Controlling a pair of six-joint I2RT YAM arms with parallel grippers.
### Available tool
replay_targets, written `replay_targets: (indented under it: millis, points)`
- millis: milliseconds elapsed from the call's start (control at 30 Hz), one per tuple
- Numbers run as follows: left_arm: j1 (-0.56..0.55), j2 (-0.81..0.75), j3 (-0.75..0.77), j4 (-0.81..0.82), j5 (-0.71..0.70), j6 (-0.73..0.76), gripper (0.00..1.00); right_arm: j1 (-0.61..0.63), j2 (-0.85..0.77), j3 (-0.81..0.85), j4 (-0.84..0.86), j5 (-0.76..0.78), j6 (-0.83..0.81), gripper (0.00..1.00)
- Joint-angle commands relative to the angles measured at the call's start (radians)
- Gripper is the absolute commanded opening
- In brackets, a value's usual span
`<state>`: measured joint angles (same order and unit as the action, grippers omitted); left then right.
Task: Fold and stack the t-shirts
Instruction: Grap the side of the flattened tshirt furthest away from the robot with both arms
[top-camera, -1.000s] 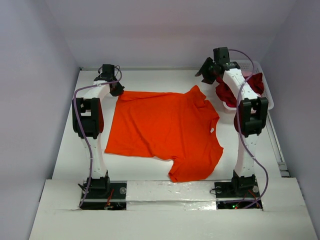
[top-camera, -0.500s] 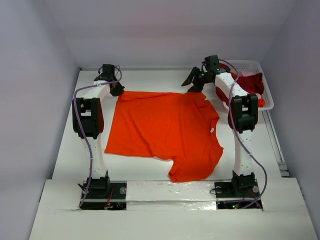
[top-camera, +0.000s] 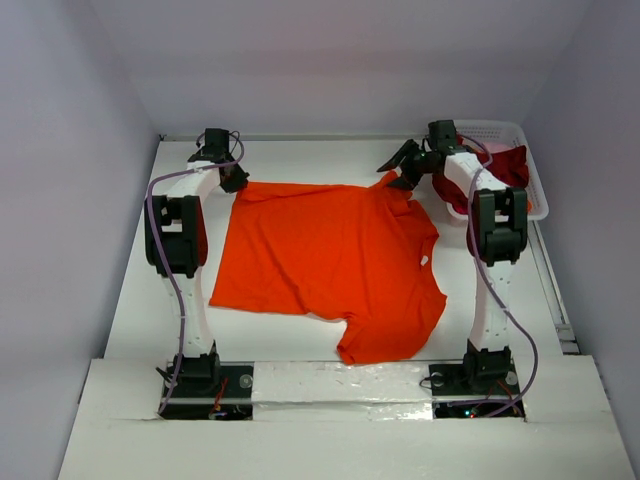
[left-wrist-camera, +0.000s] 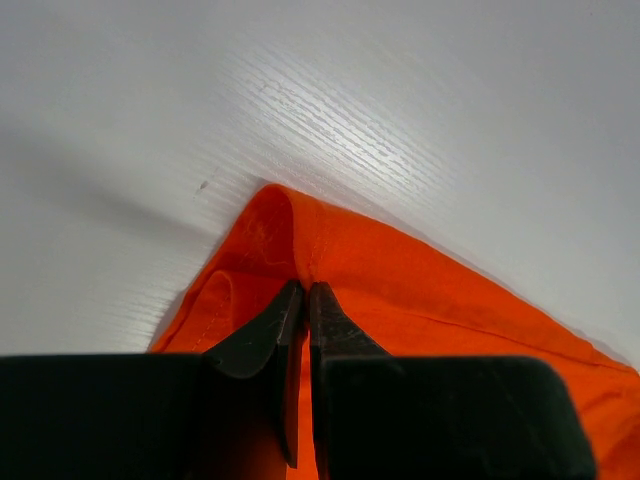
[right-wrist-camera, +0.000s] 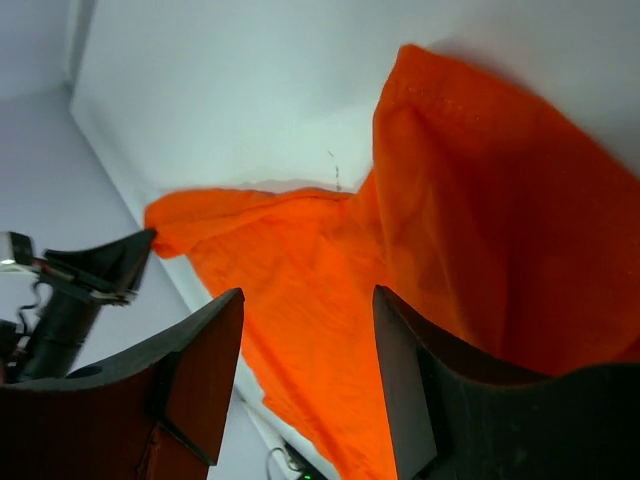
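Orange t-shirt (top-camera: 330, 260), top view: spread flat on the table (top-camera: 130, 300), left of the white basket (top-camera: 540, 205).
Dark red t-shirts (top-camera: 512, 165), top view: heaped inside the basket.
Left gripper (top-camera: 232, 180), top view: well left of the basket, at the orange cloth's far corner.
Right gripper (top-camera: 397, 170), top view: just left of the basket, over a far sleeve.
Left wrist view: jaws clenched on a folded orange corner lying on the table.
Right wrist view: jaws released, nothing between them, orange cloth beyond.
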<state>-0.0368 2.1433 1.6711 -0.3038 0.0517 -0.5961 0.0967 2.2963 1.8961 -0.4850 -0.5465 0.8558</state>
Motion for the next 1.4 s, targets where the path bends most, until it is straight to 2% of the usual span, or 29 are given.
replay_targets:
  millis: [0,433,633,867,1000,1167,1367]
  points:
    - [0.017,-0.094,0.016,0.005,-0.003,-0.001,0.0,-0.026,-0.075,0.008,0.049,0.013,0.046,0.6]
    - [0.017,-0.097,0.019,0.0,-0.003,-0.002,0.0,-0.195,-0.075,0.0,-0.009,0.076,0.005,0.6]
    - [0.017,-0.095,0.022,0.0,0.002,-0.002,0.0,-0.235,-0.081,-0.012,-0.035,0.088,-0.032,0.6]
    - [0.017,-0.091,0.029,0.0,0.004,-0.004,0.0,-0.235,-0.087,0.006,0.016,-0.004,-0.058,0.61]
    - [0.017,-0.085,0.033,0.0,0.008,-0.007,0.0,-0.19,-0.084,0.121,-0.029,-0.023,-0.153,0.62]
    - [0.017,-0.082,0.042,-0.003,0.008,-0.007,0.0,-0.18,-0.118,0.123,0.039,-0.07,-0.17,0.62]
    - [0.017,-0.083,0.041,-0.004,0.01,-0.007,0.0,-0.158,-0.103,0.199,0.02,-0.15,-0.201,0.63]
